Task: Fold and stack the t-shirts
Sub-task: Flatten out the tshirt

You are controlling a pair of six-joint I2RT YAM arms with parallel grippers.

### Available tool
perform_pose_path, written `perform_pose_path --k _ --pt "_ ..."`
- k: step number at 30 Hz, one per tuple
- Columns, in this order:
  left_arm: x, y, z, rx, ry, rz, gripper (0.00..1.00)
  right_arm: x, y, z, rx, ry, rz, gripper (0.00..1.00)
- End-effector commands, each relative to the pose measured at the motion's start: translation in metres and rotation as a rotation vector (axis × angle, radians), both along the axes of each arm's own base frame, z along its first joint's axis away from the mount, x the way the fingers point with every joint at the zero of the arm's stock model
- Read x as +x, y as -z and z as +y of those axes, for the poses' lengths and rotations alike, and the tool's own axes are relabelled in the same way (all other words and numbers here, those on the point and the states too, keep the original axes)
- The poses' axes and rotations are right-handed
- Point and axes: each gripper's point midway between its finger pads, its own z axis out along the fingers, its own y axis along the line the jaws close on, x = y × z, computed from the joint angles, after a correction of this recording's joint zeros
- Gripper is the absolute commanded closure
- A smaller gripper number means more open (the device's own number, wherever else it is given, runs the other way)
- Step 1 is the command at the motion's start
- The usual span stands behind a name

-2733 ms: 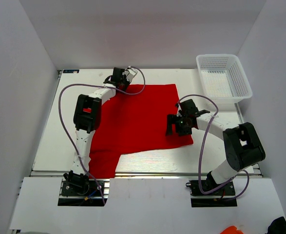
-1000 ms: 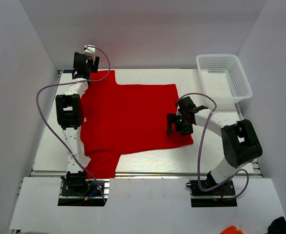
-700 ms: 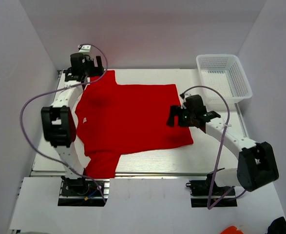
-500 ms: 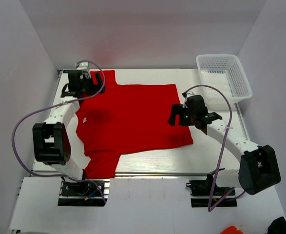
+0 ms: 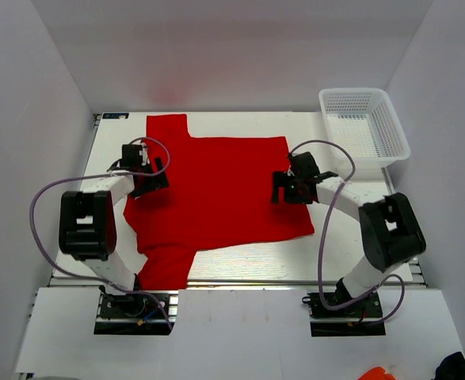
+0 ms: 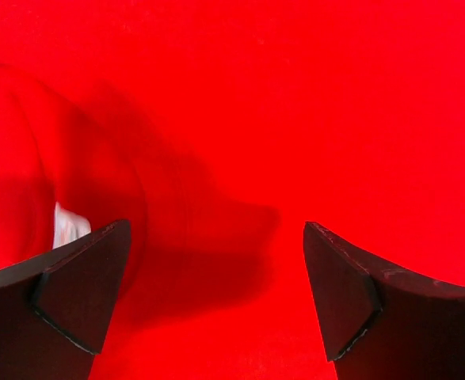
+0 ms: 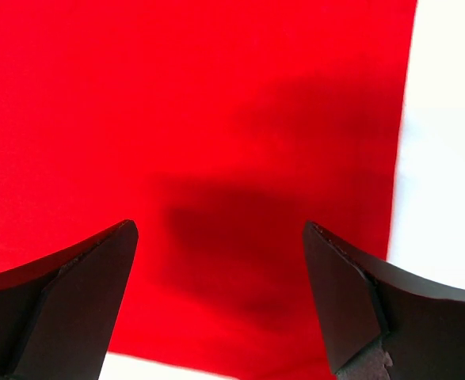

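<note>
Left gripper point(image 5: 149, 176) isn't up at the back edge anymore. It's come back toward 6 o'clock and sits over the left side of the shirt point(image 5: 216, 190), fingers apart, nothing in them. The sleeve point(image 5: 167, 127) that was tucked in now lies spread flat at 11 o'clock. Right gripper point(image 5: 283, 188) nudged a bit toward 12 along the shirt's right edge.

left tool point(image 5: 147, 179): agape, low | right tool point(image 5: 284, 188): agape, low
</note>
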Motion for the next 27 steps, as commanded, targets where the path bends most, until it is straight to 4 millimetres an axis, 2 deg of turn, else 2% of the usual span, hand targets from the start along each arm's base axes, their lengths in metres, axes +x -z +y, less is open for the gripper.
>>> perform_pose_path --k 1,2,3,4,6,7,8,9,11,13,14,15,16,17,19,21,22,24,25,26,27 --pt "0.026 0.002 0.003 -0.002 -0.031 -0.01 0.01 0.026 -0.004 0.014 0.054 0.01 -0.015 0.1" --pt "0.037 0.0 0.003 0.003 -0.023 -0.023 0.01 0.026 0.0 0.013 0.05 0.019 0.003 0.1" --pt "0.041 0.015 -0.001 -0.017 -0.008 0.005 0.01 0.033 0.001 0.012 0.058 0.034 0.006 0.1" --pt "0.046 0.02 -0.002 -0.016 0.01 0.012 0.01 0.035 0.008 0.009 0.055 0.048 0.025 0.1" --pt "0.07 0.017 0.002 -0.01 0.009 -0.007 0.01 0.047 0.009 0.005 0.056 0.067 0.031 0.1" --pt "0.067 0.039 0.002 -0.01 0.009 0.064 0.01 0.047 0.016 0.004 0.051 0.075 0.054 0.1" --pt "0.083 0.031 0.0 -0.019 0.015 0.041 0.01 0.051 0.019 0.003 0.049 0.079 0.072 0.1" --pt "0.089 0.033 -0.001 -0.028 0.021 0.039 0.01 0.058 0.019 -0.004 0.057 0.104 0.076 0.1" --pt "0.104 0.037 -0.005 -0.042 0.044 0.029 0.01 0.062 0.029 -0.003 0.072 0.101 0.109 0.1" --pt "0.117 0.036 -0.005 -0.041 0.045 0.012 0.01 0.075 0.028 -0.007 0.093 0.116 0.108 0.1" --pt "0.13 0.026 -0.005 -0.041 0.045 -0.011 0.01 0.08 0.027 -0.011 0.094 0.12 0.1 0.1" --pt "0.133 0.034 -0.007 -0.046 0.059 0.004 0.01 0.083 0.025 -0.011 0.094 0.115 0.091 0.1" --pt "0.146 0.025 -0.007 -0.045 0.06 -0.029 0.01 0.095 0.017 -0.013 0.098 0.108 0.061 0.1" --pt "0.147 0.023 -0.011 -0.064 0.075 -0.026 0.01 0.099 0.015 -0.013 0.1 0.092 0.054 0.1" --pt "0.157 0.014 -0.016 -0.089 0.095 -0.056 0.01 0.112 0.0 -0.012 0.103 0.055 0.011 0.1" --pt "0.158 0.003 -0.018 -0.09 0.108 -0.069 0.01 0.118 -0.018 -0.008 0.101 0.011 -0.037 0.1" --pt "0.163 -0.017 -0.018 -0.087 0.11 -0.11 0.01 0.118 -0.024 -0.007 0.103 0.003 -0.052 0.1" --pt "0.159 -0.036 -0.023 -0.087 0.121 -0.135 0.01 0.119 -0.05 -0.003 0.127 -0.01 -0.119 0.1" --pt "0.151 -0.039 -0.023 -0.087 0.121 -0.132 0.01 0.119 -0.056 -0.004 0.132 -0.009 -0.137 0.1" --pt "0.144 -0.067 -0.025 -0.094 0.13 -0.171 0.01 0.111 -0.062 -0.006 0.141 -0.008 -0.158 0.1" --pt "0.127 -0.064 -0.029 -0.096 0.138 -0.146 0.01 0.108 -0.079 -0.005 0.165 -0.01 -0.202 0.1"
